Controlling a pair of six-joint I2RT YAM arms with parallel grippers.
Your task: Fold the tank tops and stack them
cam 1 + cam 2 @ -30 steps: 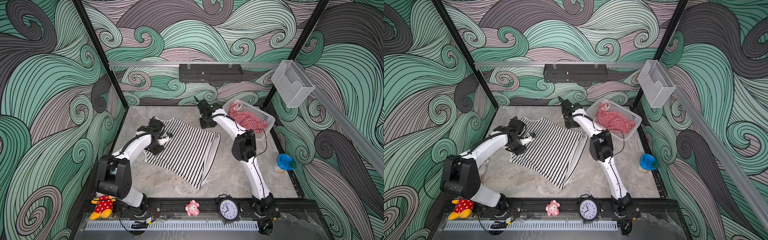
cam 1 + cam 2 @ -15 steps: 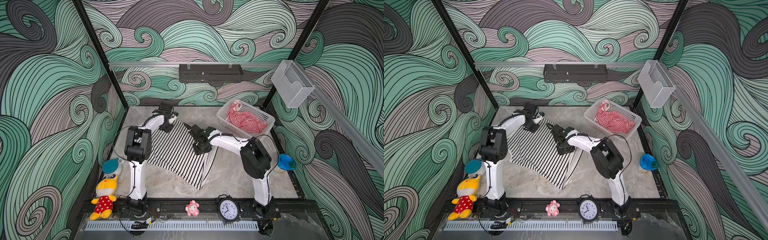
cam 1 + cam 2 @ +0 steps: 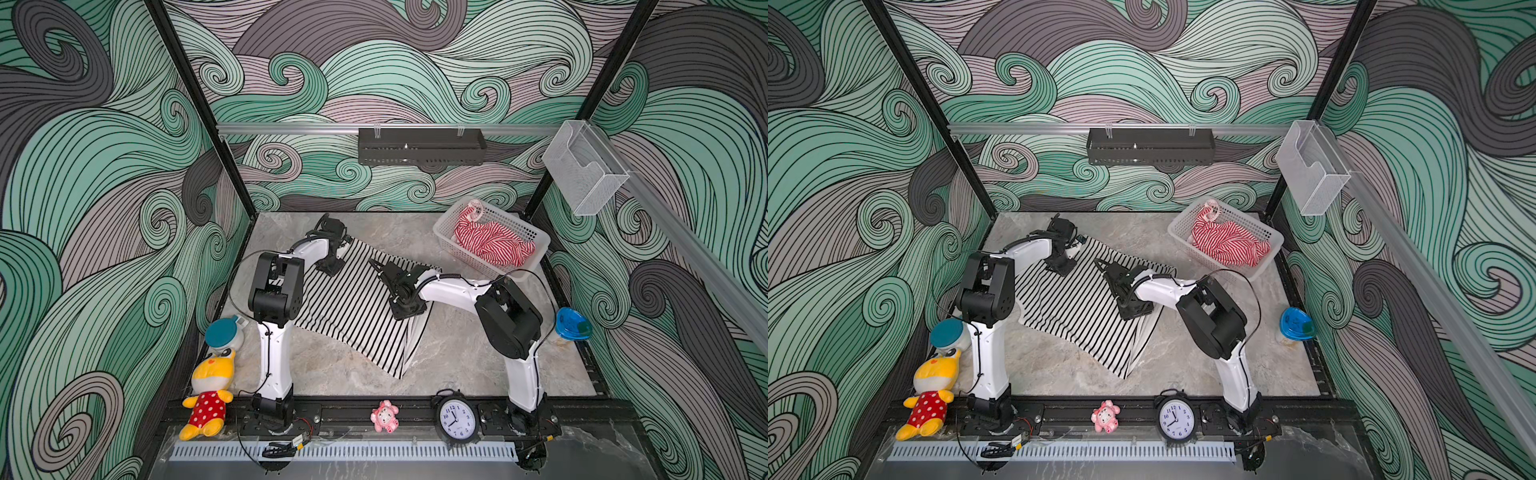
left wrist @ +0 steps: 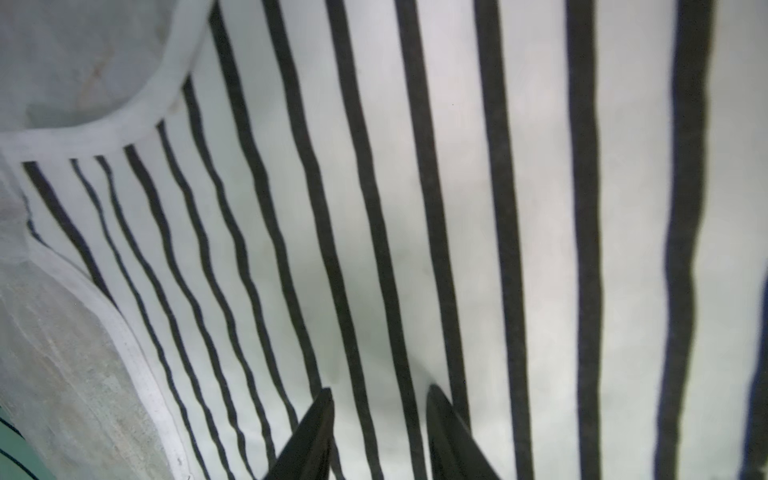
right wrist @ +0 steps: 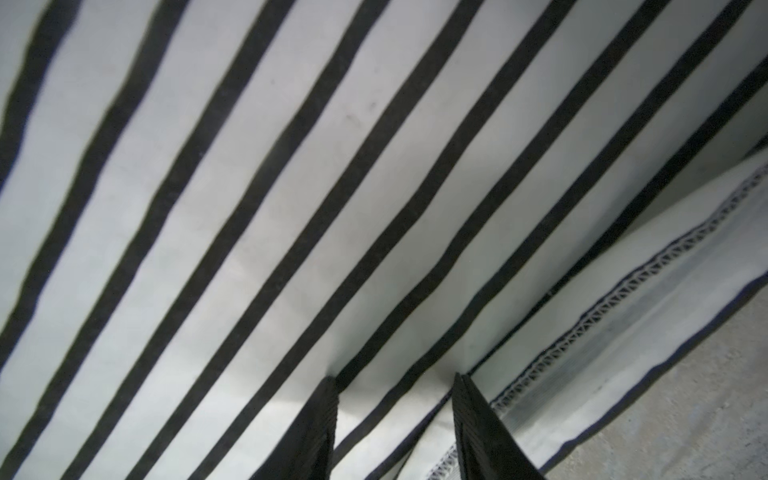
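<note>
The black-and-white striped tank top lies spread flat on the marble table in both top views. My left gripper stands on its far left corner. In the left wrist view it is open, tips on the striped cloth near a white trimmed edge. My right gripper rests on the shirt's right part near the hem. In the right wrist view it is open, tips pressing the cloth. The red-and-white tank top lies crumpled in the basket.
A white basket stands at the back right. A blue cup sits at the right edge. At the left edge are a teal-lidded cup and a yellow plush. A pink toy and a clock sit on the front rail.
Over the last second my left gripper went from the shirt's left edge to its far corner. My right gripper came from the far edge onto the shirt's right part. The shirt stayed put.
</note>
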